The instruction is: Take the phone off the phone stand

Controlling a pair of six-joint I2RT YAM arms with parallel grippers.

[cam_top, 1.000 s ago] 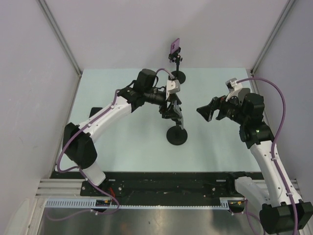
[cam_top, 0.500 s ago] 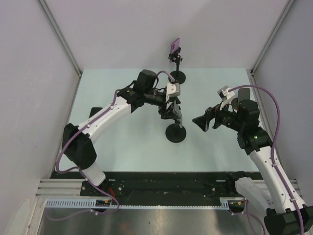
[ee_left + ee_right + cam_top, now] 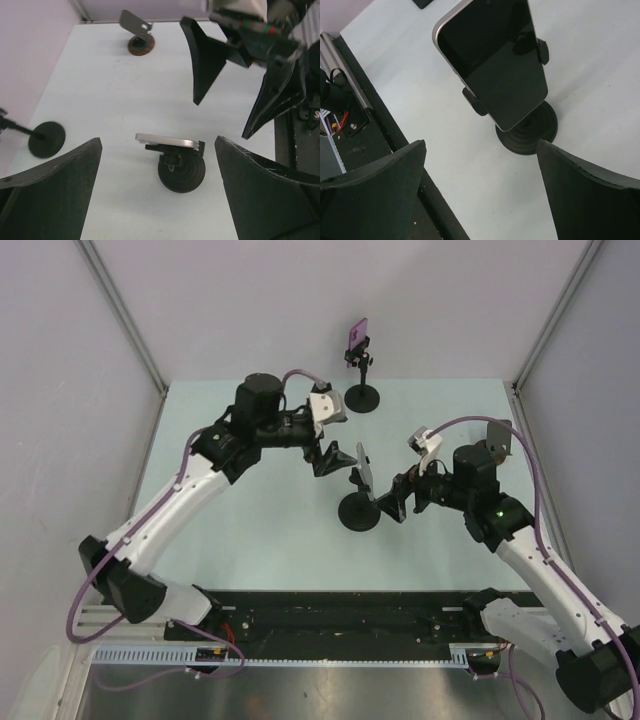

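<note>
A dark phone (image 3: 362, 469) with a silver edge sits clamped in a black phone stand (image 3: 359, 512) with a round base at mid-table. In the right wrist view the phone's (image 3: 495, 60) screen faces the camera above the stand's base (image 3: 532, 132). In the left wrist view the phone (image 3: 167, 141) shows edge-on over the stand (image 3: 181, 172). My left gripper (image 3: 335, 458) is open and empty just left of the phone. My right gripper (image 3: 395, 502) is open and empty just right of the stand, not touching it. It also shows in the left wrist view (image 3: 220, 119).
A second black stand (image 3: 362, 398) with a purple phone (image 3: 357, 337) stands at the table's far edge. A grey plate stand (image 3: 496, 437) on a brown base (image 3: 140, 45) is at the right. A black rail (image 3: 350, 615) runs along the near edge.
My left gripper has drawn back to the left, off the phone and stand. My right gripper has moved left and down, close to the stand. The stand has shifted slightly.
</note>
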